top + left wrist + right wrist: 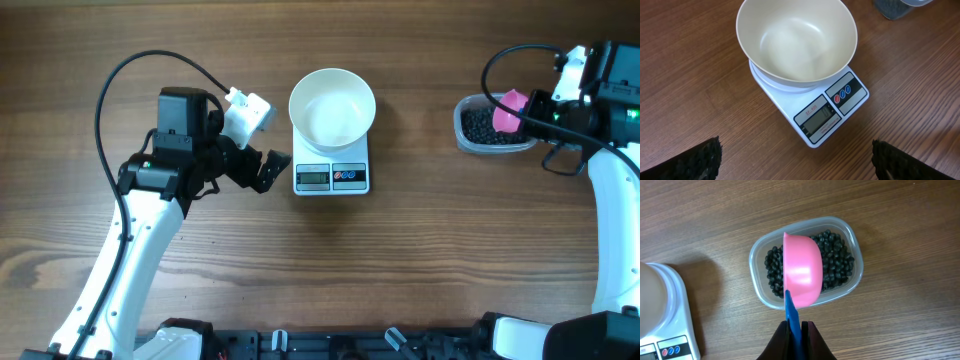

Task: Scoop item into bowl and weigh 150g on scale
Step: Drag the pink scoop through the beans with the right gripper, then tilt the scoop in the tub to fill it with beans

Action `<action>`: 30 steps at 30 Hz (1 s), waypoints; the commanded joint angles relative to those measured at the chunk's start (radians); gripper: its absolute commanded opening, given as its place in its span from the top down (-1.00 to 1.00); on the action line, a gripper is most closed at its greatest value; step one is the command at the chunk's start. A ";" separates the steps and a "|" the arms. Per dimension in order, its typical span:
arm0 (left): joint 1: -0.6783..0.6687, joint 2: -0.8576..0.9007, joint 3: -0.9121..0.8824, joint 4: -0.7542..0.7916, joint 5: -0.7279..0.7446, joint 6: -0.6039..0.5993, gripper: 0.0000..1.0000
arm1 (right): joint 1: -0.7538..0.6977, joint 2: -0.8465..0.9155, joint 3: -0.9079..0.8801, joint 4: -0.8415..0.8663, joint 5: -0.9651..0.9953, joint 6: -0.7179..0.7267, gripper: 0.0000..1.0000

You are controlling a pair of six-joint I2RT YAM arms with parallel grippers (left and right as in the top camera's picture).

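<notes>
My gripper (pixel 794 325) is clamped on the blue handle (pixel 791 311), jaws tight against it. The pink scoop (pixel 802 275) lies over the middle of the tub (pixel 757 287), hiding part of the beans (pixel 837 262) inside. At the left edge, a corner of the scale (pixel 682 325) shows, with the bowl (pixel 650 287) on it.

Only print I can see is on the scale (pixel 786 106). There's a small model tag just above the grey display (pixel 818 118); it looks like "SF-400", borderline legible. A line of fine print sits under the display, too small to read. No digits readable on the display. The round buttons (pixel 842 93) carry marks, also too small to make out.
</notes>
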 commanded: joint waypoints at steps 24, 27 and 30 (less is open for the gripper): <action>-0.030 -0.014 0.001 -0.107 0.009 0.225 -1.00 | 0.004 0.005 0.018 -0.010 -0.042 -0.017 0.92; -0.030 -0.014 0.001 -0.107 0.009 0.225 -1.00 | 0.004 0.005 0.018 -0.009 -0.045 -0.071 0.91; -0.030 -0.014 0.001 -0.108 0.008 0.225 -1.00 | 0.004 0.005 0.018 -0.008 -0.034 -0.134 0.91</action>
